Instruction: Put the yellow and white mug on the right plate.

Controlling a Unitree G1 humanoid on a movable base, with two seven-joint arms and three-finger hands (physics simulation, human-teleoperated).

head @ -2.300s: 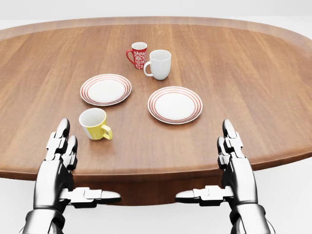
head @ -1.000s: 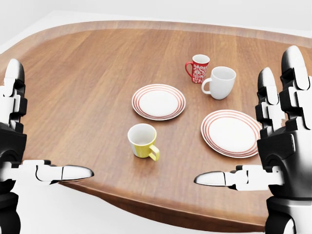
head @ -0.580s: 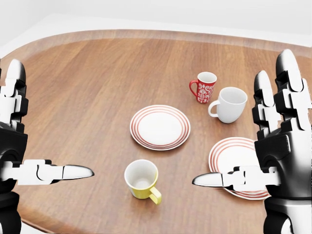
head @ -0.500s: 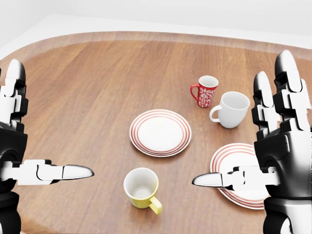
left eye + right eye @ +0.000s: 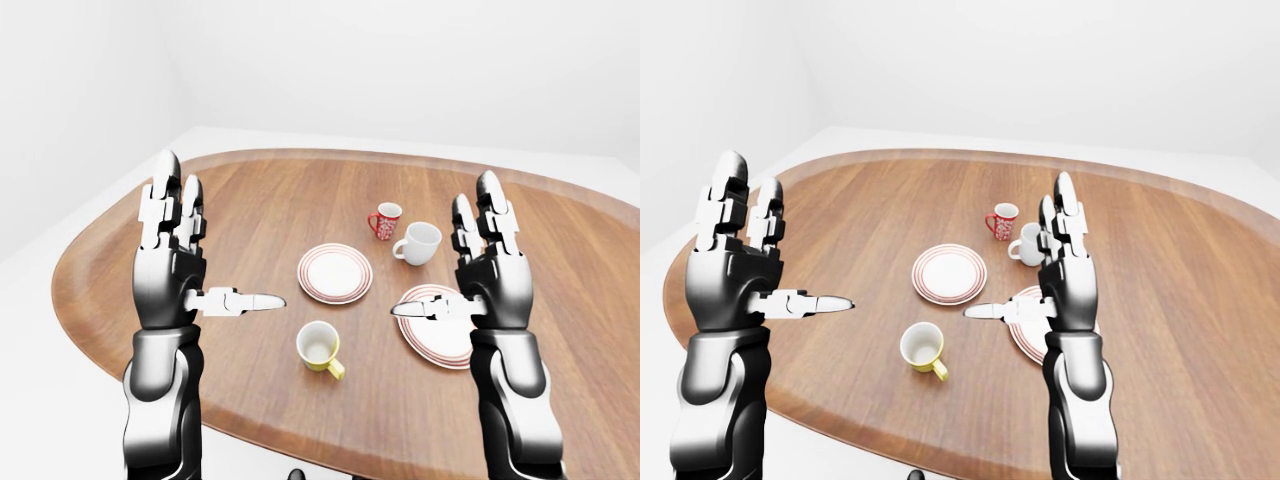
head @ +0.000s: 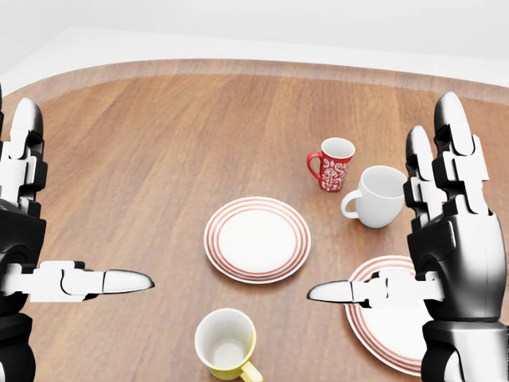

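The yellow and white mug stands upright on the wooden table, at the bottom of the head view, handle toward the lower right. The right plate, white with red rings, lies to its right, partly hidden behind my right hand. My left hand and right hand are both raised above the table, open and empty, with fingers up and thumbs pointing inward. The mug sits between and below them.
A second red-ringed plate lies in the middle of the head view. A red patterned mug and a white mug stand above the right plate. The table's rounded edge curves at the left.
The camera has moved in over the table, so mugs and plates have slid down the head view. The yellow mug now sits at the bottom edge. Both hands stay raised and open.
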